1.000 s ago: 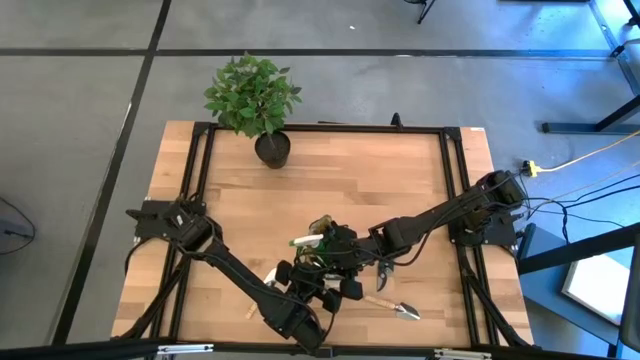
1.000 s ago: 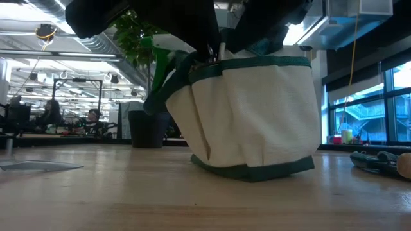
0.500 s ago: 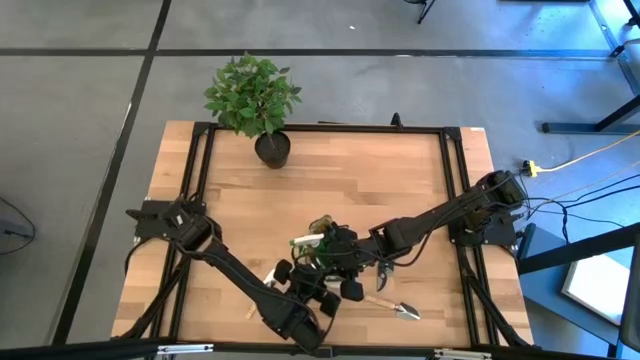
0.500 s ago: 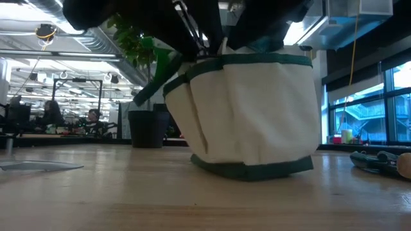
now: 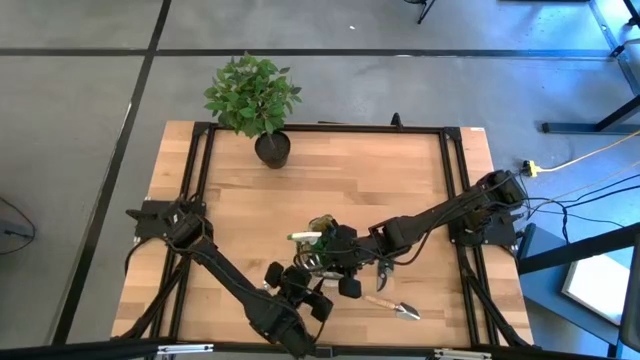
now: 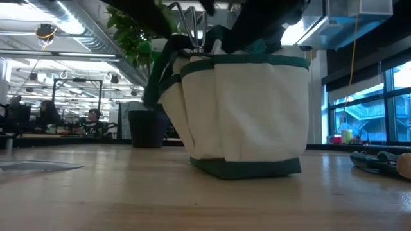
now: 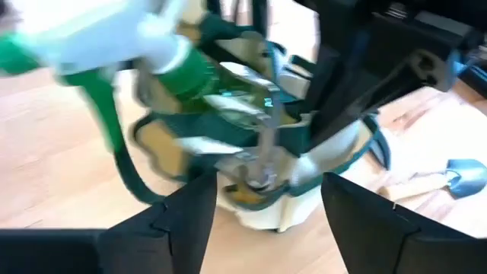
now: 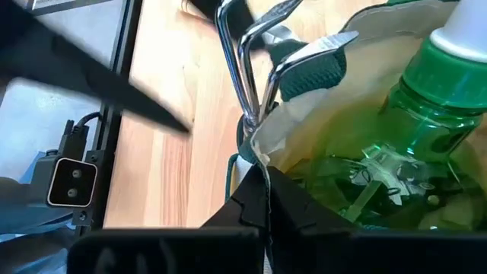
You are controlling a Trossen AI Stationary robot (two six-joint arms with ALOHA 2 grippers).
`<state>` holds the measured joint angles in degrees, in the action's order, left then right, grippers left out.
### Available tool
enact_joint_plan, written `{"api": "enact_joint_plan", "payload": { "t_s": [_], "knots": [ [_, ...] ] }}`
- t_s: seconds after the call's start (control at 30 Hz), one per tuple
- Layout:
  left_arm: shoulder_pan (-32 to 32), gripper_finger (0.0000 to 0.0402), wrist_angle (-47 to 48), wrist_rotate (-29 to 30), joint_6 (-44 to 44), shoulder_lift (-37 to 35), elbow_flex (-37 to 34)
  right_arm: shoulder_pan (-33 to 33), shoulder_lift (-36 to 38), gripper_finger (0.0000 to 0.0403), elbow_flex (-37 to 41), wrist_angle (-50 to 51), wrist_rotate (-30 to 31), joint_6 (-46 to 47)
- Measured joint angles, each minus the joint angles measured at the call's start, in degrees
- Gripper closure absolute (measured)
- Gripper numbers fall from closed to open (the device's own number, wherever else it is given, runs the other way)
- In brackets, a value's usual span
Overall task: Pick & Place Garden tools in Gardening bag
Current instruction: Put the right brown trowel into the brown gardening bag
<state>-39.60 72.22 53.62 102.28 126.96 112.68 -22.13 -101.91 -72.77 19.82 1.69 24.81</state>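
Near the table's front-centre, from above: my left gripper (image 5: 300, 283) sits just beside the gardening bag (image 5: 325, 250), fingers spread, nothing between them. My right gripper (image 5: 340, 258) is at the bag's rim on the other side, pinching the fabric edge. A trowel (image 5: 395, 307), wooden handle and grey metal blade, lies flat on the wood-plank table (image 5: 340, 180) near the bag; dark-handled pruners (image 5: 385, 268) lie by the right arm. Leafy plant in a black pot (image 5: 271, 149) stands at the far edge, well apart. Low view: bag (image 6: 247, 109) is a round tote, cream canvas with stitched pocket seams and dark green trim at rim and base, sitting upright. Bent metal tines (image 6: 191, 25) stick up above the rim. Left wrist view: blurred; green translucent spray bottle (image 7: 175, 65) with white trigger head leans out of the bag, shiny metal tool (image 7: 266, 141) stands inside. Right wrist view: my fingers clamp the canvas rim (image 8: 262, 156); glossy green bottle (image 8: 426, 99) fills the interior, and chrome tines (image 8: 243, 68) rise just outside the rim.
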Motion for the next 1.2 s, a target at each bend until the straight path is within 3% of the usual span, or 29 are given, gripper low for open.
{"api": "enact_joint_plan", "payload": {
  "t_s": [0.27, 0.47, 0.6, 0.93, 1.07, 1.2],
  "knots": [
    [-3.07, 0.016, 11.78, 0.11, 12.97, -1.73, 0.02, 0.0, 0.0, 0.0402, 0.0, 0.33, -0.06, -0.2],
    [-4.98, 0.016, 13.1, -5.48, 15.5, -1.86, 0.03, 0.0, 0.0, 0.0378, 0.0, 0.67, -1.55, -1.36],
    [-5.76, 0.016, 13.34, -8.82, 15.73, -1.86, 0.03, -0.01, 0.0, 0.0329, 0.0, 1.05, -1.72, -1.54],
    [-7.28, 0.016, 17.97, -17.27, 17.0, -1.86, 0.04, 0.08, 2.75, 0.0152, -1.33, 3.48, -1.87, -2.18],
    [-6.71, 0.016, 17.79, -25.77, 10.47, -1.86, 0.08, 0.33, 4.26, 0.0119, -5.92, 9.49, -1.92, -3.29],
    [-4.92, 0.016, 17.8, -35.81, 3.12, -1.86, 0.09, 0.24, 5.16, 0.0112, -11.33, 18.3, -1.95, -5.4]
  ]
}}
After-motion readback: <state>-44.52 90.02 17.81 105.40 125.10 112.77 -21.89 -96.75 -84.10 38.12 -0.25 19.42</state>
